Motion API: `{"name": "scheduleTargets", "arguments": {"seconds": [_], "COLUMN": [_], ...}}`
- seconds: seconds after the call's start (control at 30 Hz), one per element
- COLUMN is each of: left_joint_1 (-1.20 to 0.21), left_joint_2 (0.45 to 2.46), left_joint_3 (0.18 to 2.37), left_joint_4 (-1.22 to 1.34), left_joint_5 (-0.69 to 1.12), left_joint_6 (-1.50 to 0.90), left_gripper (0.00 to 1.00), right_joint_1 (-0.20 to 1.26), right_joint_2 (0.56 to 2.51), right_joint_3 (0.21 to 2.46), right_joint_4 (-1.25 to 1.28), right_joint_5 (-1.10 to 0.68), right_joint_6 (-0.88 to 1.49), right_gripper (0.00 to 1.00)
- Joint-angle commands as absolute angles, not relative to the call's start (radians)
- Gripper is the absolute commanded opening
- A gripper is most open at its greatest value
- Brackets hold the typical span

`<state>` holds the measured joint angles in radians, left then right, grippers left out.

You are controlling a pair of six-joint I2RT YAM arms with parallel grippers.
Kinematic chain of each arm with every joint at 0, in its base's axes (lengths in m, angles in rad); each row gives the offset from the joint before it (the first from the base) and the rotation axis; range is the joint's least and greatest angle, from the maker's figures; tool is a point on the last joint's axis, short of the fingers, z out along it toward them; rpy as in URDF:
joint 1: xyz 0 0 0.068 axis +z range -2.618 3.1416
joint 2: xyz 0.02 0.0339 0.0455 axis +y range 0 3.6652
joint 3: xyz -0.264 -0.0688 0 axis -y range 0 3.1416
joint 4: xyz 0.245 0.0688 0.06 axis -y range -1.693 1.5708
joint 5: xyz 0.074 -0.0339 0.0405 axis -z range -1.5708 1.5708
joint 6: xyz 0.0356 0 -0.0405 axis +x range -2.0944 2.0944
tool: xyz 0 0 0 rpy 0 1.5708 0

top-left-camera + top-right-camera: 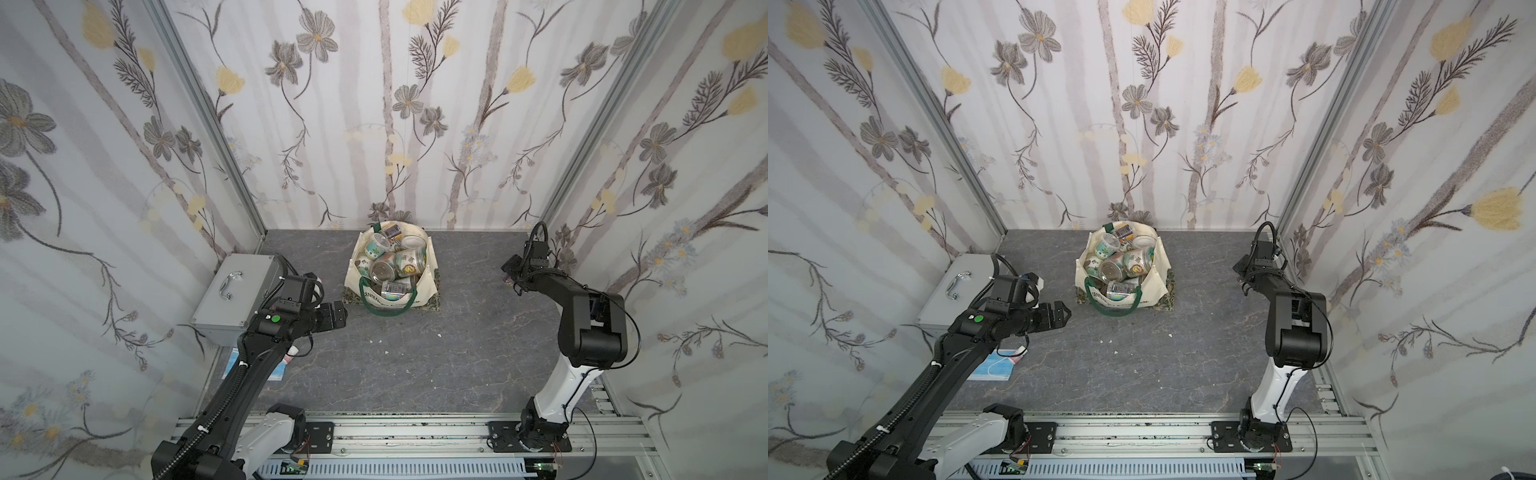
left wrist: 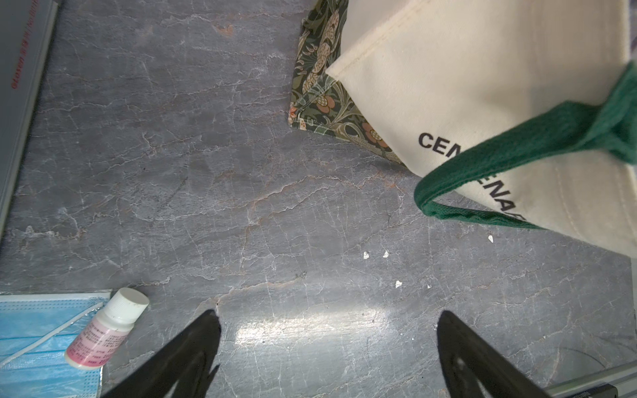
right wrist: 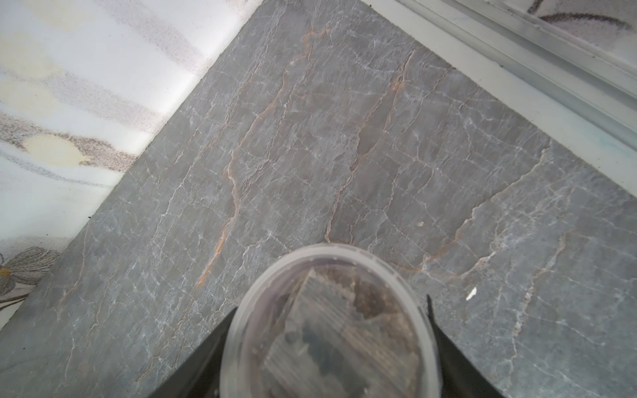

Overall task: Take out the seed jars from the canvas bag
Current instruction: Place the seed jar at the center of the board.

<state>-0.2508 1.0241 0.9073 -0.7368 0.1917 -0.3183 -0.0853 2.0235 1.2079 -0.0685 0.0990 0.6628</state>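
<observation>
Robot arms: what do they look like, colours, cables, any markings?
Both arms are black and jointed, with a white lower segment. The left arm carries a ribbed black cable hose tied with white straps, and a round green dot. The right arm has thin black wire loops. The left pincer and right pincer each have two black pointed fingers.

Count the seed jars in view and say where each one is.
8, at least: seven seed jars piled in the canvas bag, one held jar in the right gripper, away from the bag. More may be hidden beneath the pile.
</observation>
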Motion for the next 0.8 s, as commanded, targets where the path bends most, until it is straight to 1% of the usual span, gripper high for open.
{"name": "scheduleTargets", "arguments": {"seconds": [0.0, 0.43, 0.67, 0.77], "left_joint_1": [-0.25, -0.25, -0.25, -0.251], "left_joint_2": [1.025, 1.028, 1.025, 1.025], "left_joint_3": [0.905, 0.905, 0.905, 0.905], "left_joint_4": [-0.719, -0.717, -0.717, -0.716], "left_joint_5": [0.199, 0.201, 0.201, 0.204], "left_joint_6": [-0.327, -0.327, -0.327, -0.327], "left_gripper": [1.0, 1.0, 1.0, 1.0], "right_joint_1": [-0.074, -0.069, -0.069, -0.069], "right_joint_2": [2.029, 2.122, 2.132, 2.137], "right_joint_3": [1.224, 1.344, 1.355, 1.362], "right_joint_4": [-0.063, -0.156, -0.179, -0.184], "right_joint_5": [0.13, 0.079, 0.063, 0.057], "right_joint_6": [0.679, 0.634, 0.619, 0.617], "right_gripper": [0.72, 0.73, 0.74, 0.76]}}
